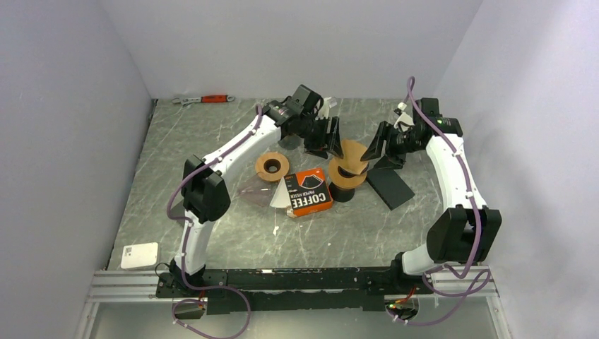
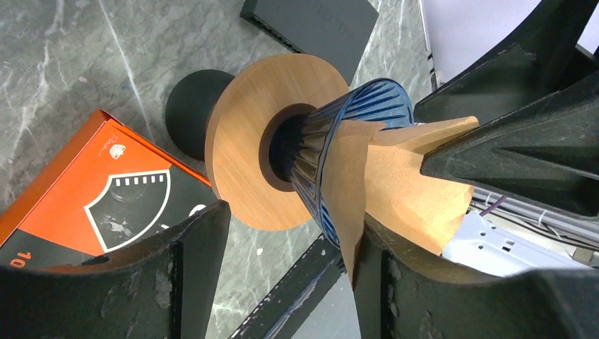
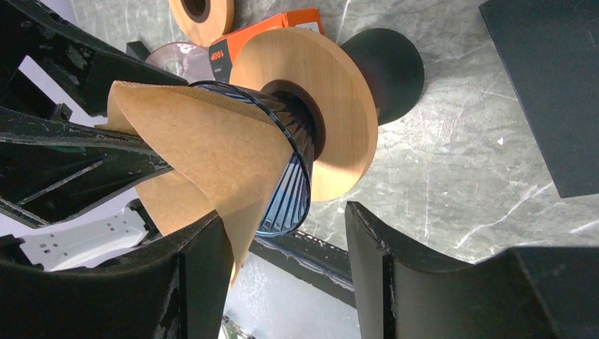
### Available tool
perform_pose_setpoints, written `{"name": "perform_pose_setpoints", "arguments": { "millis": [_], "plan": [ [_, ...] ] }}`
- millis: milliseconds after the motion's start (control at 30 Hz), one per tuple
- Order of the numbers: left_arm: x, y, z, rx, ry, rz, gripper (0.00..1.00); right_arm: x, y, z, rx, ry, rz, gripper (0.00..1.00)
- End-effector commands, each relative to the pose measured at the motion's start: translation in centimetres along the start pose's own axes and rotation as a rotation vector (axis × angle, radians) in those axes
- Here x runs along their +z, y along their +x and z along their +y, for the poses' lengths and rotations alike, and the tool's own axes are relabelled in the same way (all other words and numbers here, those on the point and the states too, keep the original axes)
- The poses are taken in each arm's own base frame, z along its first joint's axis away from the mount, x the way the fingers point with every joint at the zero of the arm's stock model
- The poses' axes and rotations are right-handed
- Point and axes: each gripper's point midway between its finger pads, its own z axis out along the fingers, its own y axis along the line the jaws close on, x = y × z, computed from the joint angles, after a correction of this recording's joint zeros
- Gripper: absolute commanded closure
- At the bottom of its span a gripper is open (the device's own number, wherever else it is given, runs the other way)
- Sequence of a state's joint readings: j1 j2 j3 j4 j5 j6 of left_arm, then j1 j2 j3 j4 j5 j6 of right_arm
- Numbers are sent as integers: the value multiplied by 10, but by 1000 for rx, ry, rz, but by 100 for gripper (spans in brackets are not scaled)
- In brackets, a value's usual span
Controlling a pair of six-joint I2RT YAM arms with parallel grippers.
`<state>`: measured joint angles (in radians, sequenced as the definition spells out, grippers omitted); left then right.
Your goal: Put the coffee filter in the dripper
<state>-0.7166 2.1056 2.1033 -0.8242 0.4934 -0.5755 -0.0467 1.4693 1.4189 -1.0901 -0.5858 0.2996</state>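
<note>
The dripper [image 1: 347, 173], a blue ribbed glass cone [image 2: 332, 152] in a wooden collar [image 3: 339, 99], stands on a black base mid-table. The brown paper coffee filter [image 1: 353, 150] sits in its mouth, unevenly spread, with a flap hanging over the rim [image 3: 212, 152]. My left gripper [image 1: 326, 138] is open [image 2: 286, 240], its jaws astride the rim; the flap [image 2: 346, 183] rests against the inner face of one finger [image 2: 402, 289]. My right gripper [image 1: 380, 145] comes from the other side, open [image 3: 286, 233], with the flap against its finger [image 3: 201, 282]. One finger of each reaches into the filter.
An orange coffee box [image 1: 309, 191] lies just left of the dripper, with a spare wooden ring [image 1: 272, 166] and a clear plastic piece [image 1: 254, 192] beyond it. A dark flat slab [image 1: 390, 187] lies to the right. A wrench [image 1: 205, 99] is at the back, and a white device [image 1: 139, 255] sits front left.
</note>
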Motion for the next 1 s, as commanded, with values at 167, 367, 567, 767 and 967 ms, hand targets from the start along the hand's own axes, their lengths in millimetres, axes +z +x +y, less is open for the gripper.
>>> {"name": "perform_pose_setpoints", "arguments": {
  "millis": [167, 367, 567, 767, 967],
  "plan": [
    [-2, -8, 3, 50, -34, -25, 37, 10, -5, -7, -3, -3, -13, 43],
    [0, -11, 0, 75, -25, -36, 38, 17, 1, -13, 10, -2, -2, 45],
    [5, -6, 1, 77, -26, -15, 42, 22, 1, -11, 15, -30, 3, 51],
    [6, -3, 10, 86, -70, -7, 46, 26, 0, -12, 19, -39, 8, 53],
    [5, 0, 18, 90, -106, -4, 47, 32, 2, -16, 25, -39, 24, 54]
  ]
}}
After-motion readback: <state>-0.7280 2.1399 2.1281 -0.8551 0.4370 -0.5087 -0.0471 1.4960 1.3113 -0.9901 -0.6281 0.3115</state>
